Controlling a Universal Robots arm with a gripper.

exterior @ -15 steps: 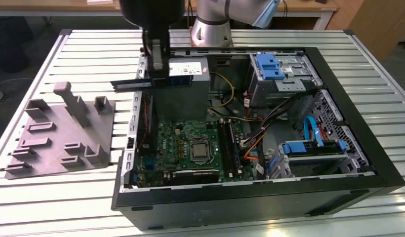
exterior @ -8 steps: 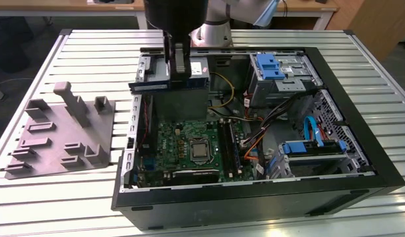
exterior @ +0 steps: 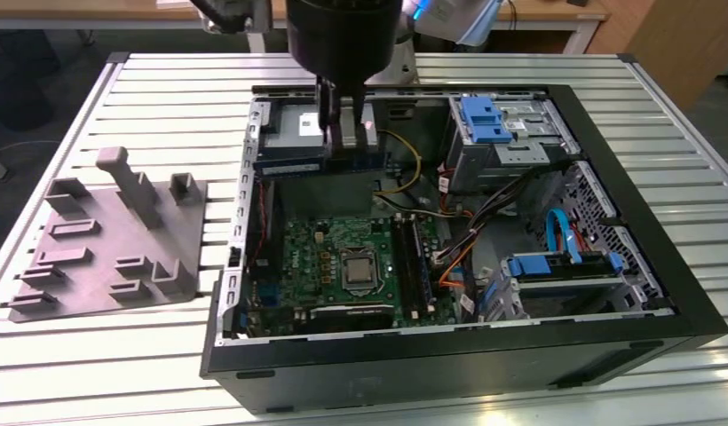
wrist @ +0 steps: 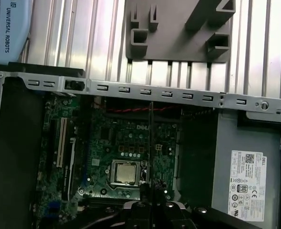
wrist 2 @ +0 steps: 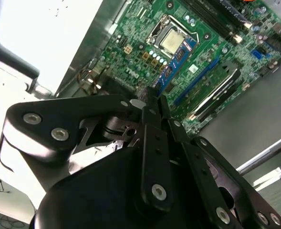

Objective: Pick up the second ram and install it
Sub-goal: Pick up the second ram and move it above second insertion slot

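The gripper [wrist: 151, 204] is clenched on the second ram [wrist: 151, 143], which stands edge-on as a thin dark line, seemingly clear above the motherboard [wrist: 107, 138] inside the open case [wrist: 145, 90]; beyond lies the grey tray [wrist: 178, 33] on the slatted table [wrist: 264, 47].

My gripper [wrist 2: 149, 101] has glossy black links, the second ram [wrist: 151, 138] is matt dark board, the tray [exterior: 94, 266] matt grey plastic, the table [exterior: 115, 359] ribbed metal.
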